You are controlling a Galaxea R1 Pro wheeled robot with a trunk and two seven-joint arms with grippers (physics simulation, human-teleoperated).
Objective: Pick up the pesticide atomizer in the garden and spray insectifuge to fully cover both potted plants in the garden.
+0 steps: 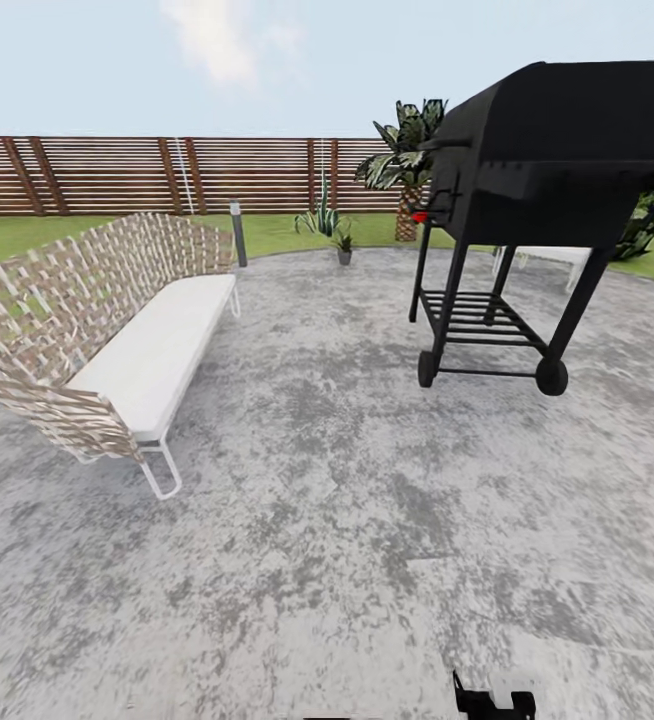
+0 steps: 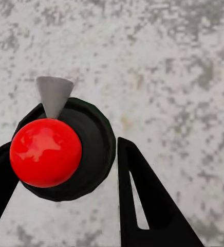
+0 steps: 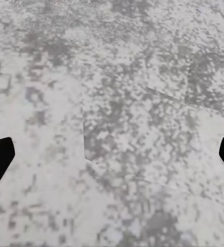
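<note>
Left claw (image 2: 66, 200) grips the atomizer (image 2: 66, 149), red cap and grey nozzle up, between both fingers over stone paving (image 2: 168, 67). Right claw (image 3: 112, 154) is spread wide, holding nothing. One potted plant (image 1: 344, 243) stands at the far paving edge by the lawn, well apart from both claws.

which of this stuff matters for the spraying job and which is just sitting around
For the job: atomizer in the left gripper; small potted plant by the lawn.

Lying about: sofa, grill, palm, agave, fence.
</note>
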